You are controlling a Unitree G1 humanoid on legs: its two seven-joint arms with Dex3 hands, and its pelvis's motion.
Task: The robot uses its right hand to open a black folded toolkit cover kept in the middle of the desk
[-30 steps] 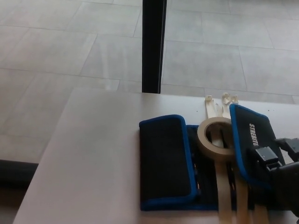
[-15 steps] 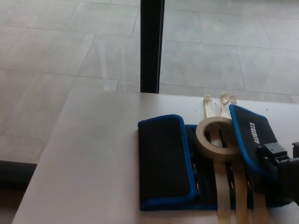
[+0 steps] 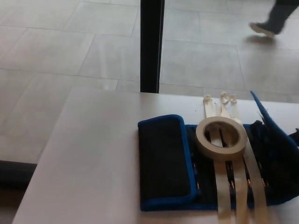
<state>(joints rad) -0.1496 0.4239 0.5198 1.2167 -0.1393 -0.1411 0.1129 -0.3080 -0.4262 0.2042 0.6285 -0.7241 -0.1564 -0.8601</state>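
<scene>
The black toolkit point(image 3: 163, 161) with blue edging lies on the white desk point(image 3: 93, 154), right of the middle. Its left flap is still folded over the centre. The right flap point(image 3: 273, 135) stands up on edge, tilted out to the right, with its dark inside showing. A roll of beige tape point(image 3: 221, 137) rests on the open middle section, and three tape strips point(image 3: 243, 186) run down across it. A small dark shape point(image 3: 295, 136) at the picture's right edge, behind the raised flap, may be part of my right hand. My left hand does not show.
A black post point(image 3: 152, 46) stands on the tiled floor just beyond the desk's far edge. A person's leg and shoe point(image 3: 271, 21) cross the floor at the top right. The desk's left edge drops off near the picture's left side.
The right flap has swung up and out to the right, off the middle section. My right hand has gone from on top of it to almost out of the picture. A person's leg has appeared.
</scene>
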